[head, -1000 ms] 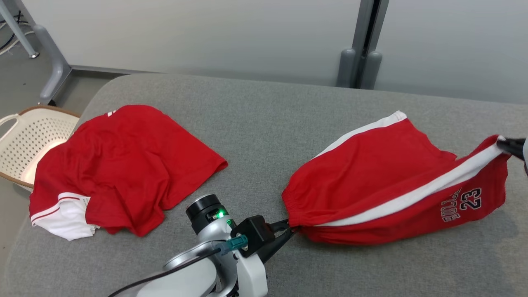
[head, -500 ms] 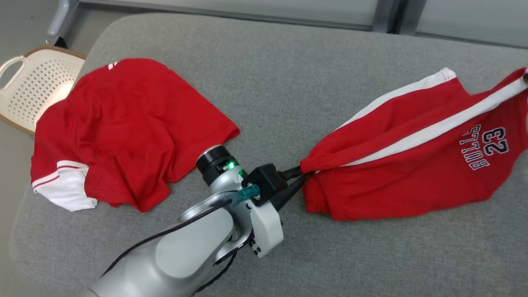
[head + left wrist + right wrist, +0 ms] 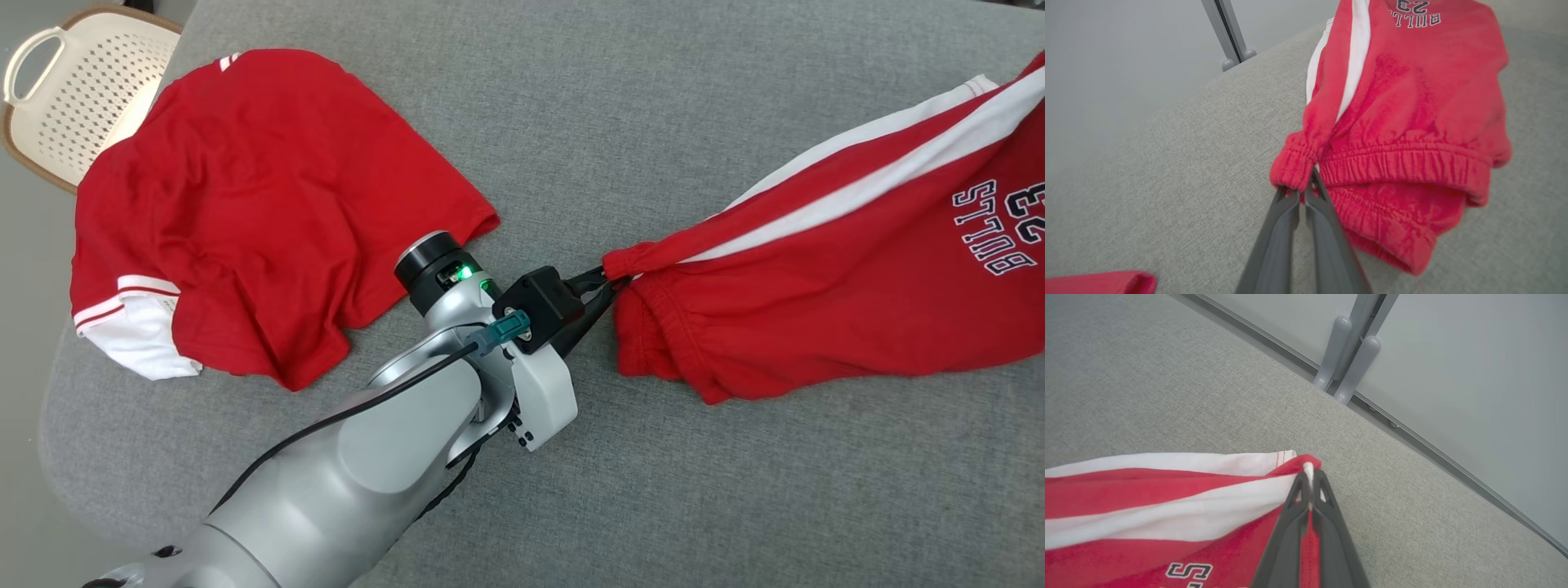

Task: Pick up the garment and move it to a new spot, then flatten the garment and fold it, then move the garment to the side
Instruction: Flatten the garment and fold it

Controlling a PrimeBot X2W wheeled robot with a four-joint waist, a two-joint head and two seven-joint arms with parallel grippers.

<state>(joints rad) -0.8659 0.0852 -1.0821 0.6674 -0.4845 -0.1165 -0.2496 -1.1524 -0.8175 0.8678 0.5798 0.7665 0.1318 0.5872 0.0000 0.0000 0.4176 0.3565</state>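
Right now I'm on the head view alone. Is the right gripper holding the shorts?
Observer: Yes. Right wrist view has the right gripper shut on the red shorts at a leg-hem corner, on the white stripe.
Operator: Left grip placement?
Observer: Left gripper is shut on the elastic waistband at its end by the stripe; the rest of the band sags loose.
Operator: Anything beyond that right gripper?
Observer: Two grey posts past the grey cushion edge, right by it.

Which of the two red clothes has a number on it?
The shorts on the right, with white side stripes and 23 printed on them. The shirt on the left shows no number.
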